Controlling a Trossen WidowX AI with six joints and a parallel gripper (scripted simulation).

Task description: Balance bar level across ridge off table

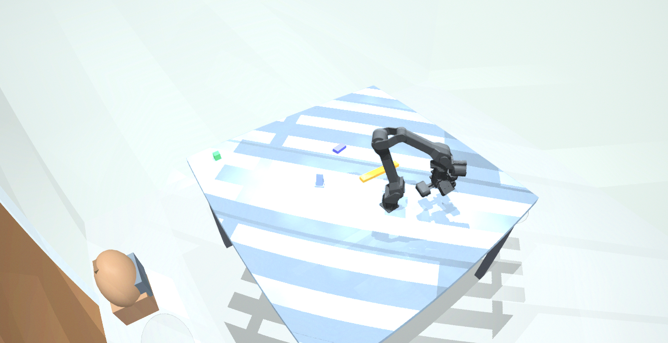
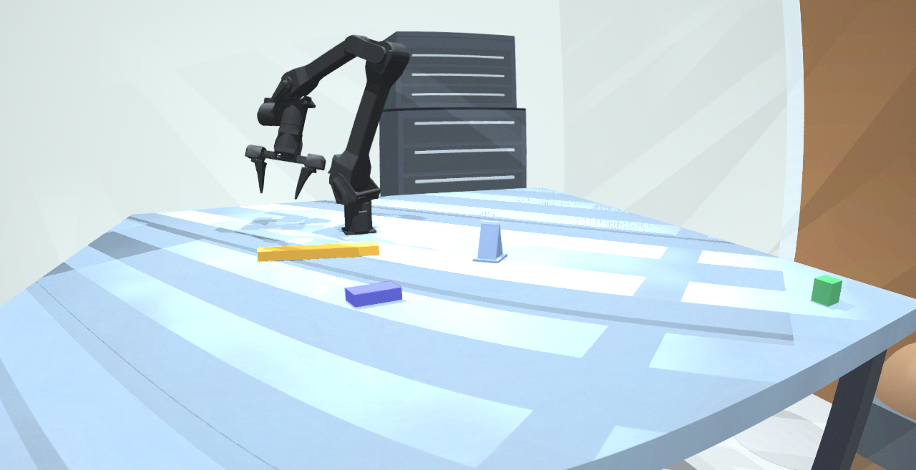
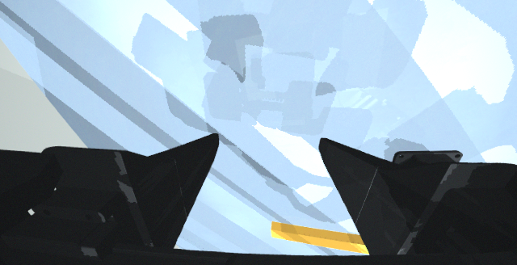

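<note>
The long yellow bar [image 1: 370, 176] [image 2: 318, 252] [image 3: 315, 236] lies flat on the table; in the top view the arm hides part of it, and in the wrist view the right finger covers one end. The ridge, a pale blue upright wedge on a thin base [image 1: 319, 179] [image 2: 490, 241], stands on the table apart from the bar, with nothing on it. My gripper [image 2: 278, 195] [image 3: 269, 140] is open and empty. It hangs above the table, off to one side of the bar, on the side away from the ridge.
A blue-purple block [image 1: 339, 148] [image 2: 373, 294] lies near the bar and the ridge. A green cube [image 1: 216, 155] [image 2: 826, 290] sits near a far corner of the table [image 1: 336, 294] [image 2: 256, 403]. A dark drawer cabinet [image 2: 454, 140] stands behind the arm.
</note>
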